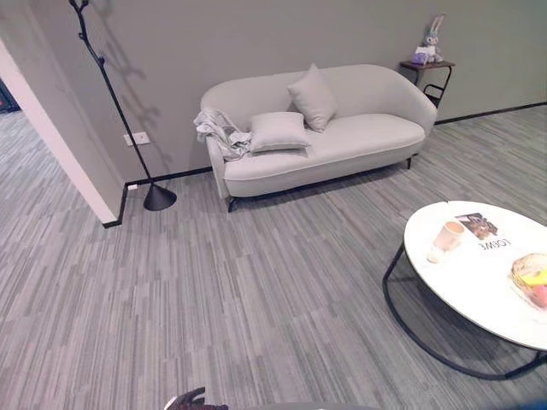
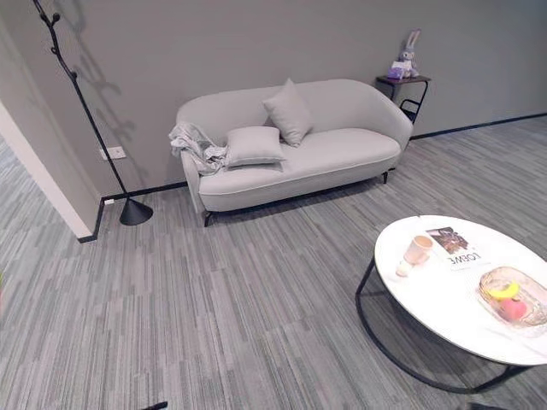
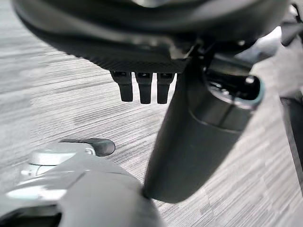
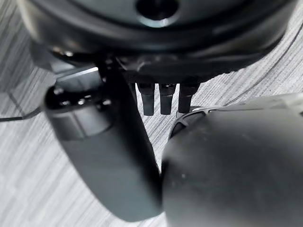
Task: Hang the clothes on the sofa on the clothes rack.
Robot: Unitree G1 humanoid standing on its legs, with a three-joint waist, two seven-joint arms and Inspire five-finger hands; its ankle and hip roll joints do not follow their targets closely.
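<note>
Round white table (image 2: 444,312) on a black wire frame off to the right, well away from the grey wall (image 2: 256,38). On top: pinkish cup (image 2: 419,248), magazine (image 2: 453,246) lying flat, clear dish (image 2: 487,286) with yellow and red fruit. 2 pale cushions, 1 propped upright (image 2: 289,111), 1 flat (image 2: 254,145) in front of it. Dark side table (image 2: 425,79) in the far corner, bunny toy (image 2: 408,51) on it. White wall socket (image 2: 113,153) low down, grey striped carpet (image 2: 256,299) everywhere.

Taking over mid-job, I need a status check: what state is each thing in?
clothes: crumpled over an arm of the sofa, not hung
clothes rack: upright, nothing on it
left hand: open, fingers straight, empty
right hand: open, fingers straight, empty
cup: upright on the round table
</note>
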